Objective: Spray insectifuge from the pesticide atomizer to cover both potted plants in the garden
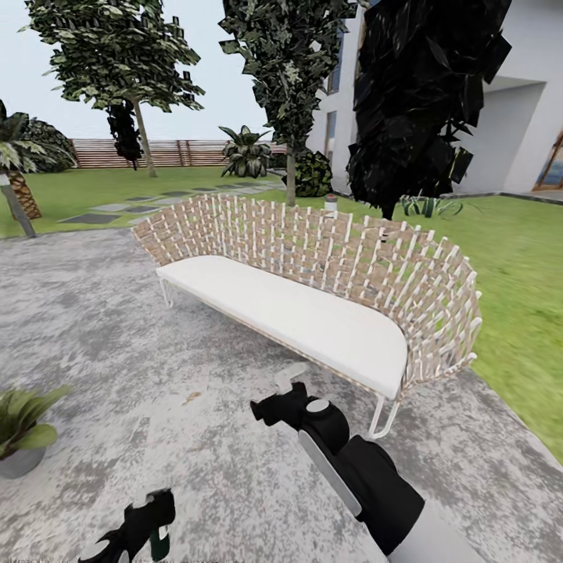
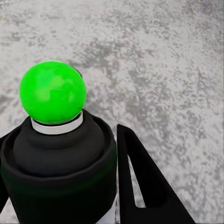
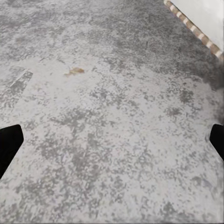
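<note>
Already the left jaws (image 1: 141, 528) hold the atomizer (image 1: 160, 539): in the left wrist view the bottle's black shoulder and white collar sit between the two dark fingers (image 2: 140, 177), closed against its sides, with a bright green ball-shaped head (image 2: 52, 92) on top. In the head view this gripper is low at about 7 o'clock, a sliver of green bottle showing between the black fingers. The right jaws (image 1: 283, 395) are spread wide and empty; their tips frame only bare grey patio (image 3: 112, 116) in the right wrist view. That arm reaches forward from 5 o'clock toward the sofa (image 1: 313, 313) at centre.

So pickup looks done. Spraying is what remains. One plant (image 1: 19, 418) in a grey pot stands at 8 o'clock, near the left gripper; whether it has been covered I cannot tell. A second small potted plant I cannot identify.
</note>
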